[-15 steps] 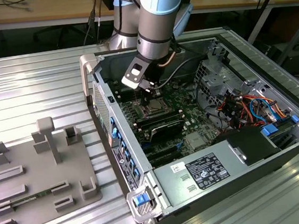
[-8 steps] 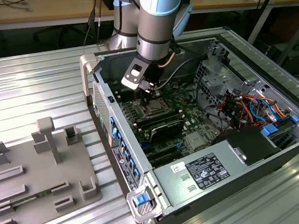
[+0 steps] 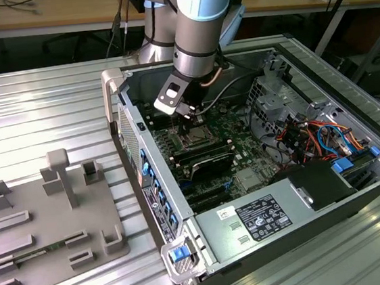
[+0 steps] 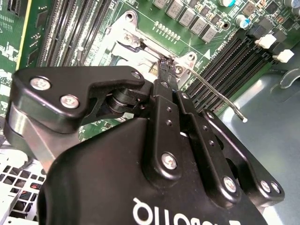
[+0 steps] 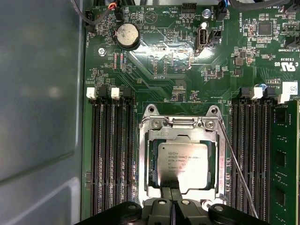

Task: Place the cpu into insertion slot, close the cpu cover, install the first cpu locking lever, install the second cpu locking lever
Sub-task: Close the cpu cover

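Observation:
The cpu [image 5: 183, 164] lies flat in the insertion slot [image 5: 142, 140] on the green board. The silver cpu cover [image 5: 180, 133] is down over it, framing the chip. One thin locking lever [image 5: 236, 173] stands free, slanting away from the socket corner; it also shows as a bare rod [image 4: 215, 96] in the second wrist view. My gripper [image 5: 171, 191] is shut, fingers pressed together with nothing seen between them, its tips at the socket's edge [image 4: 164, 63]. In the exterior view the gripper [image 3: 190, 115] hangs just above the socket [image 3: 193, 139] inside the open computer case.
Long black memory slots [image 5: 112, 154] flank the socket on both sides. A labelled power supply box [image 3: 259, 217] and a bundle of coloured cables [image 3: 318, 136] fill the case toward the exterior view's right. A grey fixture plate [image 3: 42, 226] lies on the table at the left.

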Controlling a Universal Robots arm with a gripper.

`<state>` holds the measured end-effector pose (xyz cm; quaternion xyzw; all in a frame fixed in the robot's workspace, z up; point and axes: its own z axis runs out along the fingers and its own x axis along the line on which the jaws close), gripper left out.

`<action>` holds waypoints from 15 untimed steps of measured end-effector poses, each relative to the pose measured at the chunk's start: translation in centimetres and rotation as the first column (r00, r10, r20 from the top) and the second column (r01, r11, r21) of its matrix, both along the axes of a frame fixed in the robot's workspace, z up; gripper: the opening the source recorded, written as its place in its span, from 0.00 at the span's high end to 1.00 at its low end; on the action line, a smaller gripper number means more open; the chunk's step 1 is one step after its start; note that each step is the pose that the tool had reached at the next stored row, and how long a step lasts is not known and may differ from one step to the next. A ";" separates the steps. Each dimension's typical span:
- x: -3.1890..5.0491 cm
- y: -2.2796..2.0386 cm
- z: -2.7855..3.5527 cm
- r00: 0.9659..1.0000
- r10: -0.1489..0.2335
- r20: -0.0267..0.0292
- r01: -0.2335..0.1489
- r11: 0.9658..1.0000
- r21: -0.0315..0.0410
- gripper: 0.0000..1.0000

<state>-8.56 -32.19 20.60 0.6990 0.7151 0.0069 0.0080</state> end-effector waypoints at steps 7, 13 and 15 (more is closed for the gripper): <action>0.81 0.00 0.28 1.000 0.000 0.000 0.000 1.000 0.000 0.89; 2.04 -0.01 0.28 1.000 0.000 0.000 0.000 1.000 0.000 0.89; 2.05 0.00 0.33 1.000 0.000 0.000 0.000 1.000 0.000 0.89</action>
